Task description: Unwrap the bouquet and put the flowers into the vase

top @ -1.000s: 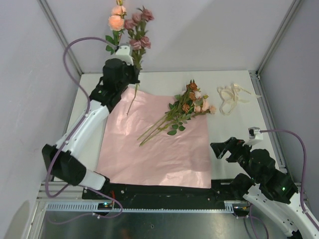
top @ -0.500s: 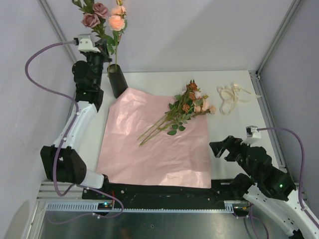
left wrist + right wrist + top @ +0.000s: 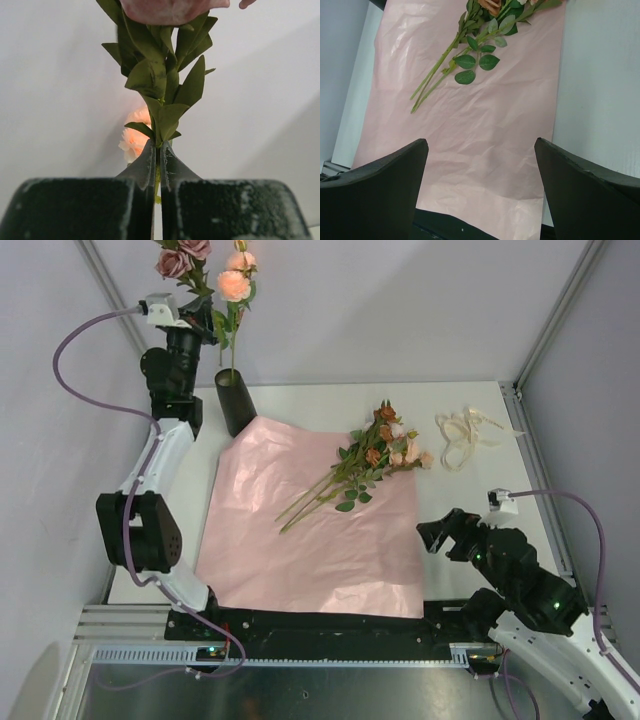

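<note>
Top external view: the left gripper (image 3: 203,312) is raised high over the far left corner. Its jaws are pinched shut on the green stem of a dusky-pink rose spray (image 3: 183,254), whose heads stand straight above the fingers. Just to this gripper's right a peach rose (image 3: 233,285) stands upright. Its stem runs down into the black vase (image 3: 236,402), which sits below the gripper and slightly to its right, touching the far left corner of the pink paper sheet (image 3: 300,540). The arm hides whether the held stem's lower end reaches the vase.

The left wrist view shows the grip up close. Both fingertips meet on the stem, leaves fan out above them, and the peach rose sits behind them to the left.

The right gripper (image 3: 440,537) hovers low beside the near right edge of the sheet, jaws spread wide and holding nothing. The remaining roses (image 3: 365,460) lie on the sheet ahead of its fingers and to their left, well apart from them. A cream ribbon (image 3: 462,438) lies farther ahead on the white table (image 3: 490,490).
</note>
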### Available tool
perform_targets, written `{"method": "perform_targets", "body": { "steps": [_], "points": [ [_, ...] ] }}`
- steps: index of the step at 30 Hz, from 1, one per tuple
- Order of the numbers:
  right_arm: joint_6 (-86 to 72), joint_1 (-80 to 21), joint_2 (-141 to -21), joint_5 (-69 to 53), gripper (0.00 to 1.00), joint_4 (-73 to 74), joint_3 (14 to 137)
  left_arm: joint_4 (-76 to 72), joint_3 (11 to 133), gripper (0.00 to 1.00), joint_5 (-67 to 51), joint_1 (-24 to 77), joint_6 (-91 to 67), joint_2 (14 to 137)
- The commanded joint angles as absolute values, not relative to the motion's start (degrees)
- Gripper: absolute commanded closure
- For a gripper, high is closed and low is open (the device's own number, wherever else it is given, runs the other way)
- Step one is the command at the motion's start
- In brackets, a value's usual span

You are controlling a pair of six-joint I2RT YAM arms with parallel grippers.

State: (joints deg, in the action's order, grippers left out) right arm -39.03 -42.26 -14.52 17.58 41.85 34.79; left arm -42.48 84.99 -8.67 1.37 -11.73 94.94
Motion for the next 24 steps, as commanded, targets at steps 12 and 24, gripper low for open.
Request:
{"method": "perform_targets", "body": {
  "steps": [12,24],
  "points": [
    [-37.9,-42.5,-16.0,18.4,0.06,40.1,38.0,-49.8,78.7,0.91,-7.8,-0.6,-17.5,101.2],
    [-37.9,-42.5,-16.2,17.8,0.06,39.9,38.1,-44.9,70.7,0.38,-2.8,-1.7,-15.1,97.3]
  ]
}}
